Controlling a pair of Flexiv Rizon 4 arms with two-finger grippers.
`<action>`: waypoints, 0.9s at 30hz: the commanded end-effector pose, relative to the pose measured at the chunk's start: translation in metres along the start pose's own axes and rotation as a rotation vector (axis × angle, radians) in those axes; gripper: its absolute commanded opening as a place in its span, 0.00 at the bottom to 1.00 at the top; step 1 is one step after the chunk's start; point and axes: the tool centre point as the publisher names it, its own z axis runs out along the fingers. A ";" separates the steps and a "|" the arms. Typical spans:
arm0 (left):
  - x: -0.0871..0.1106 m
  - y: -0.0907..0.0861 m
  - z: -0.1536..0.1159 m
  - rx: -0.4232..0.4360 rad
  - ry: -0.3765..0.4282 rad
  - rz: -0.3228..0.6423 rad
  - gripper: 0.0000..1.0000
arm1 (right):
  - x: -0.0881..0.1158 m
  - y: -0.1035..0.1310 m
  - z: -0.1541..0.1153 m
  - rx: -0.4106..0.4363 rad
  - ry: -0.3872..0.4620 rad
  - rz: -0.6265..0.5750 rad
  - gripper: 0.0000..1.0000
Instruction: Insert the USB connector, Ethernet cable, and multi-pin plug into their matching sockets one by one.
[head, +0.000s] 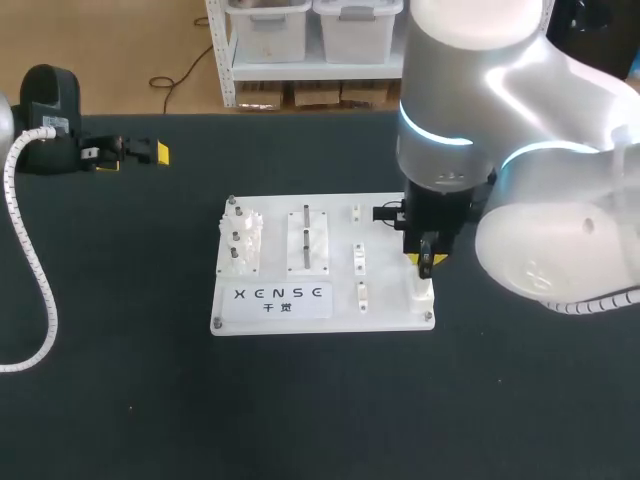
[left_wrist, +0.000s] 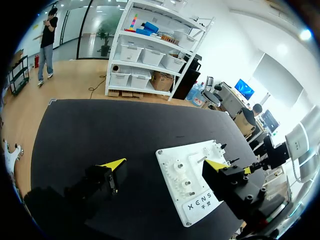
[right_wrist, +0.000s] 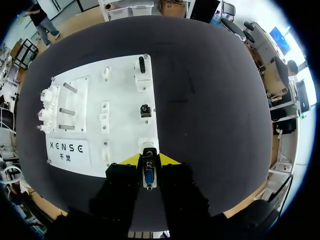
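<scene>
Two yellow tips of right gripper (right_wrist: 149, 161) pinch multi-pin plug (right_wrist: 149, 178) from both sides. Plug sits just over white socket block (right_wrist: 148, 145) at front right corner of white board (right_wrist: 125, 85); contact not discernible. Step judged: multi-pin insertion. Next move calls for squaring plug to socket, then straight push down. Right arm steep over board, wrist vertical. Left gripper (left_wrist: 164, 165) spread wide, empty, well apart at table's far left.

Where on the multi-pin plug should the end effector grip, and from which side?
By its two long flat sides, from above, as the right end effector holds the multi-pin plug now. The narrow body fits between the fingers, lined up with the white socket just ahead.
</scene>
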 end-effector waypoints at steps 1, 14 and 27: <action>0.000 0.000 0.000 0.000 0.000 0.000 1.00 | 0.000 0.002 0.002 0.003 0.000 0.001 0.00; 0.000 0.000 0.000 0.000 0.000 0.000 1.00 | 0.002 0.000 0.003 0.005 0.005 0.003 0.00; 0.000 0.000 0.000 0.000 0.000 0.000 1.00 | 0.004 -0.001 0.002 0.001 -0.002 -0.001 0.00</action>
